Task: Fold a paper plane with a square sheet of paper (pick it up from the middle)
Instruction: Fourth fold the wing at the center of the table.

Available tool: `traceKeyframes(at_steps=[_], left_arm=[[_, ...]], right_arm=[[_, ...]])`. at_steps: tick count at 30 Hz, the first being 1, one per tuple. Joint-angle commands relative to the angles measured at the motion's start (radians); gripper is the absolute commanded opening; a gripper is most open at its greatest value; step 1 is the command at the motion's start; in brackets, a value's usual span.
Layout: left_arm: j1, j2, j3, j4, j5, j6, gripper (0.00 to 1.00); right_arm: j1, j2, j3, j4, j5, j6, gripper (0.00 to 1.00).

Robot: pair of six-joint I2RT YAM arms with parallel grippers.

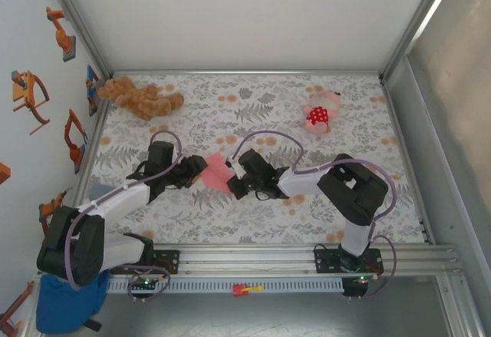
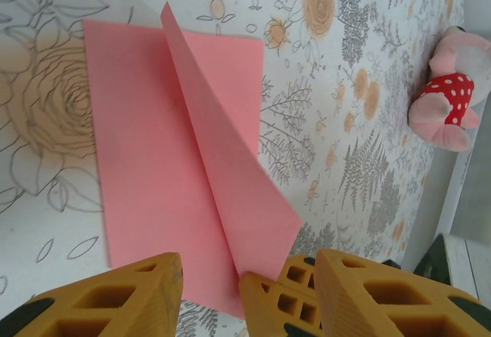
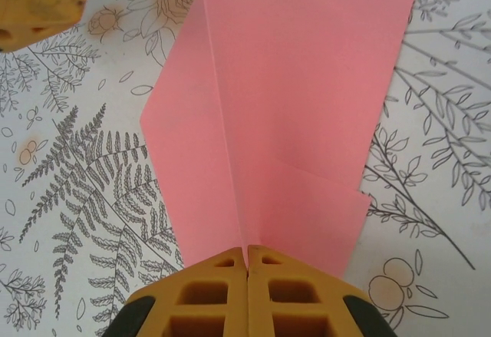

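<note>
The square sheet of paper (image 1: 217, 172) is salmon pink and lies mid-table, folded, with one flap standing up along a crease (image 2: 169, 160). My right gripper (image 1: 234, 179) is shut on the near end of that raised crease (image 3: 247, 254), and the paper (image 3: 307, 84) fans out beyond its tips. My left gripper (image 1: 201, 170) is open at the sheet's left side, its jaws above the paper without touching it. The right gripper's fingers (image 2: 272, 302) sit between the left gripper's jaws in the left wrist view.
A pink plush toy with a red dotted patch (image 1: 321, 113) lies at the back right (image 2: 449, 95). A brown plush toy (image 1: 138, 97) lies at the back left. The floral tablecloth (image 1: 253, 214) is walled in by a metal frame.
</note>
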State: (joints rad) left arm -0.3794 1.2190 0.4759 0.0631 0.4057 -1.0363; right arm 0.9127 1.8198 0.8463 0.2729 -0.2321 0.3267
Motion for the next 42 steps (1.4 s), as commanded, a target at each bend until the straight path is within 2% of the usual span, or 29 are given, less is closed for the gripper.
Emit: traceKeyframes(at_steps=[1, 6, 12, 24, 29, 42], left_arm=[[-0.017, -0.055, -0.027, 0.052, -0.03, -0.023, 0.5], [-0.047, -0.07, -0.046, 0.053, -0.054, -0.022, 0.52], [-0.089, -0.001, -0.026, 0.074, -0.053, -0.015, 0.52], [-0.143, 0.184, 0.072, 0.061, -0.07, 0.028, 0.54], [-0.163, 0.211, 0.11, -0.011, -0.123, 0.064, 0.5], [-0.176, 0.225, 0.116, -0.017, -0.149, 0.078, 0.39]], right_arm=[[-0.027, 0.019, 0.001, 0.033, -0.12, 0.069, 0.0], [-0.061, 0.032, 0.01, 0.038, -0.209, 0.111, 0.0], [-0.085, 0.058, 0.019, 0.033, -0.274, 0.148, 0.0], [-0.111, 0.067, 0.01, 0.05, -0.314, 0.196, 0.0], [-0.117, 0.07, 0.007, 0.061, -0.322, 0.211, 0.0], [-0.121, 0.081, 0.008, 0.061, -0.322, 0.22, 0.0]])
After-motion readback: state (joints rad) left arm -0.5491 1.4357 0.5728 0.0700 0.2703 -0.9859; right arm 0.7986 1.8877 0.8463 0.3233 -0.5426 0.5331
